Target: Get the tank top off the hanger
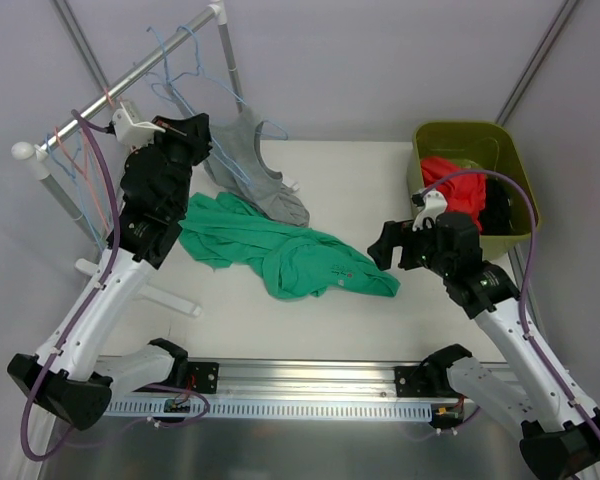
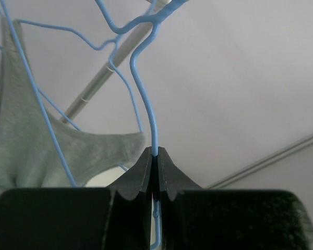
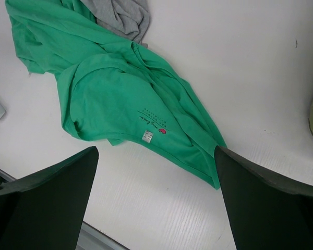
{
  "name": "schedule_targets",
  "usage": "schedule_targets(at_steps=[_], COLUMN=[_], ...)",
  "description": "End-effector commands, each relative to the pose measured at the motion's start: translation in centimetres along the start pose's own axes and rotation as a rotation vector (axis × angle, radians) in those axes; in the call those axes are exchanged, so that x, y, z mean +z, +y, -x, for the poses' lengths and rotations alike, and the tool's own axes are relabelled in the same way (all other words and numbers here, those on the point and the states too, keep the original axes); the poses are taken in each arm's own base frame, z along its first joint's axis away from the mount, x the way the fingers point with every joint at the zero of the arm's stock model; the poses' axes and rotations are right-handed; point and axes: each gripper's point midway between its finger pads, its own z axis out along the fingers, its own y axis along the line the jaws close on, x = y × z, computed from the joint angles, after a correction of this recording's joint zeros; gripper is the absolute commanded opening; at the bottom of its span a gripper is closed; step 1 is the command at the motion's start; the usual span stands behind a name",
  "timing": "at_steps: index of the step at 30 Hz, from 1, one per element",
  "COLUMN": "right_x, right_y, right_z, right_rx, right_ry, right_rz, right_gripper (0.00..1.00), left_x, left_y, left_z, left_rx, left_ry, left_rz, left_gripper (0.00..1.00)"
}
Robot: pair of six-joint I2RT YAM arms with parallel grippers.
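Left wrist view shows the left gripper (image 2: 154, 156) pinching the blue wire hanger (image 2: 146, 88), the grey tank top (image 2: 21, 140) draped on another behind it beside the rail (image 2: 101, 78); the hold looks secure, and next the right gripper (image 3: 154, 156), jaws spread above the table (image 3: 250, 78), must reach across and pull the fabric off

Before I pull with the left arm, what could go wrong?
The left gripper pinches only thin hanger wire, which could slip or twist.
The neighbouring hangers on the rail sit close and may tangle.
The right gripper is open over the green shirt, not the tank top; it could catch the wrong garment.
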Motion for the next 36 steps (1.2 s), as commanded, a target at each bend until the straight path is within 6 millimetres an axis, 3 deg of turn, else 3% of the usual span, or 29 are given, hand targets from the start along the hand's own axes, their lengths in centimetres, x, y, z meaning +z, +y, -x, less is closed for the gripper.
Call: schedule_targets(at_steps=[1,7,10,12,14,15,17,18,20,21,23,25,26,28,29,30,31,32,33,34,36], right_x=[0.2,0.7,1.4,2.5,4.6,5.1,6.3,7.6,8.7,10.0,11.1,12.9,13.4,15.0,15.6,15.9,16.6,17.8,18.3,19.1,19.6], right_y=[0.8,1.6,3.1,5.0,5.6,7.0,8.0,8.9,9.7,10.2,11.0,11.4,11.9,12.6,12.7,13.2,12.8,11.5,11.9,11.3,11.7], right_z=[1.5,1.8,1.8,1.6,0.8,0.2,0.5,-0.8,-0.3,-1.3,-0.7,-1.7,-1.0,-2.5,-2.2,-2.9,-3.2,-4.7,-4.9,-6.5,-7.9], right_rx=[-0.022,-0.008,-0.014,-0.017,-0.005,-0.024,-0.063,-0.081,-0.101,-0.103,-0.110,-0.123,-0.135,-0.161,-0.172,-0.190,-0.202,-0.225,-0.236,-0.229,-0.248], right_ry=[-0.051,-0.044,-0.039,-0.021,0.037,0.069,0.083,0.137,0.137,0.175,0.168,0.202,0.186,0.223,0.212,0.226,0.231,0.276,0.286,0.329,0.349], right_rz=[0.043,0.088,0.174,0.282,0.294,0.321,0.309,0.313,0.295,0.287,0.286,0.247,0.241,0.214,0.176,0.167,0.124,0.043,0.031,-0.016,-0.038], right_gripper=[0.99,0.99,0.99,1.00,0.99,0.99,1.00,1.00,0.99,0.99,0.99,1.00,0.99,1.00,1.00,1.00,0.99,1.00,0.99,0.99,0.99], left_x=[1.1,2.5,2.4,2.1,1.9,1.8,1.6,1.6,1.6,1.5,1.3,1.0,0.8,0.5,0.2,-0.1,-0.4,-1.0,-1.4,-2.1,-2.9], left_y=[1.4,4.7,6.1,7.4,8.7,9.1,9.7,9.8,9.7,9.5,8.8,8.2,7.8,7.2,6.5,6.2,5.8,5.3,4.9,4.1,3.5], left_z=[1.9,2.8,1.8,0.7,0.0,-0.3,-0.6,-0.7,-0.7,-0.6,-0.3,0.1,0.3,0.7,1.4,1.2,1.3,1.9,1.7,2.5,2.6], left_rx=[0.017,-0.033,-0.054,-0.077,-0.103,-0.110,-0.123,-0.129,-0.130,-0.131,-0.130,-0.135,-0.133,-0.125,-0.111,-0.103,-0.096,-0.084,-0.074,-0.070,-0.048], left_ry=[-0.053,-0.060,-0.037,-0.026,-0.020,-0.016,-0.012,-0.009,-0.005,-0.005,0.002,0.000,0.000,0.004,-0.001,0.018,0.024,0.020,0.042,0.036,0.050], left_rz=[0.051,0.115,0.138,0.170,0.198,0.206,0.217,0.219,0.212,0.205,0.182,0.160,0.149,0.127,0.105,0.094,0.079,0.059,0.039,0.014,-0.013], left_gripper=[0.00,0.00,0.00,0.00,0.00,0.00,0.00,0.00,0.00,0.00,0.09,0.20,0.28,0.35,0.39,0.52,0.59,0.67,0.98,0.99,0.99])
